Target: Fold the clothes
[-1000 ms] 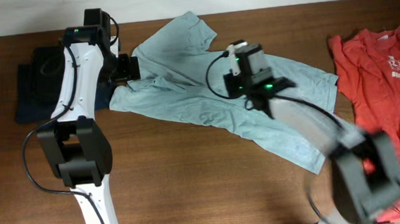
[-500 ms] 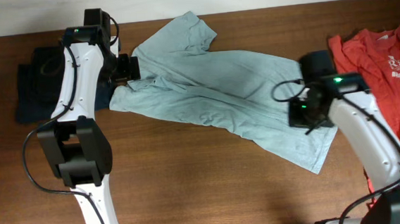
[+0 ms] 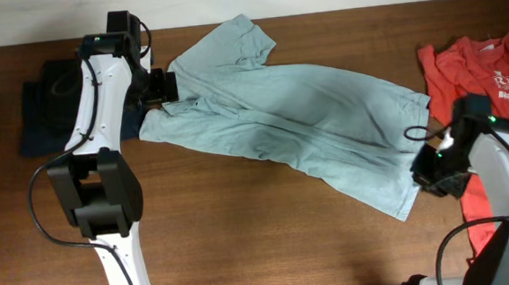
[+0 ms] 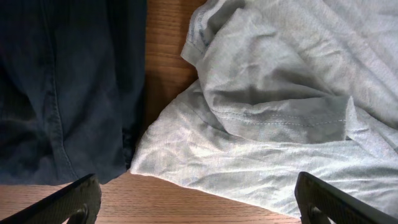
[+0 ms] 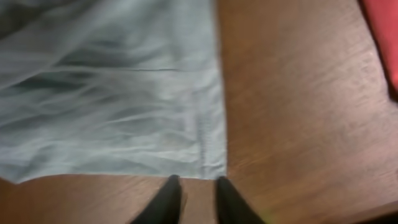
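Note:
A light blue T-shirt (image 3: pixel 297 112) lies spread and wrinkled on a diagonal across the wooden table. My left gripper (image 3: pixel 162 86) hovers over its left edge, open wide and empty. In the left wrist view the fingers (image 4: pixel 199 202) straddle the shirt's rumpled hem (image 4: pixel 273 93). My right gripper (image 3: pixel 429 173) is just off the shirt's lower right corner. In the right wrist view its fingertips (image 5: pixel 196 182) are nearly together just below the corner of the hem (image 5: pixel 112 106) and hold nothing.
A red T-shirt (image 3: pixel 493 81) lies at the table's right side, close to my right arm; its edge shows in the right wrist view (image 5: pixel 382 37). A folded dark navy garment (image 3: pixel 50 107) lies at the far left, touching the blue shirt (image 4: pixel 62 81).
My right arm has swept from the shirt's middle to its lower right corner. The shirt lies there as before. The left arm has not moved.

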Robot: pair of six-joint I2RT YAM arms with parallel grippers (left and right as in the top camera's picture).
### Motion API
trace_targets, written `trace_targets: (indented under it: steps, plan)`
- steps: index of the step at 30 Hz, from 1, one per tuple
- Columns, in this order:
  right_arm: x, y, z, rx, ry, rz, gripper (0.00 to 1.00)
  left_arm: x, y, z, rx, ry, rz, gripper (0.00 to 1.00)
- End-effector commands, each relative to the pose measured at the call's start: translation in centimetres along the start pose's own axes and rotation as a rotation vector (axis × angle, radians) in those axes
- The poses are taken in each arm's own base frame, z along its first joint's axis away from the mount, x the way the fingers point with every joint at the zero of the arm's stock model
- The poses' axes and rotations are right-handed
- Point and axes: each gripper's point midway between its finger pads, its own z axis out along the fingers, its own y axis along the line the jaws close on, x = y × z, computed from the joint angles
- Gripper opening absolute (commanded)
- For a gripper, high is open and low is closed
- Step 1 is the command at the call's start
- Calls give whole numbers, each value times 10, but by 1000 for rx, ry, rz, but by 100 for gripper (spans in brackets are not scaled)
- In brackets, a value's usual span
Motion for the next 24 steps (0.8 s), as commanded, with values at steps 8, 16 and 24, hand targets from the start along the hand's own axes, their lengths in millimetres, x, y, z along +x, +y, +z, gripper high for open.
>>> trace_targets:
  steps: [8,16,24]
  plan:
    - [30,-18,49,-64,84,91,61,-5,-2,-17,12,-38,-6,99]
    - [39,-24,72,-63,77,74,45,-5,-2,-17,12,-38,-5,99]
    - [31,-27,72,-46,40,25,11,-5,-1,-17,12,-38,-7,99]
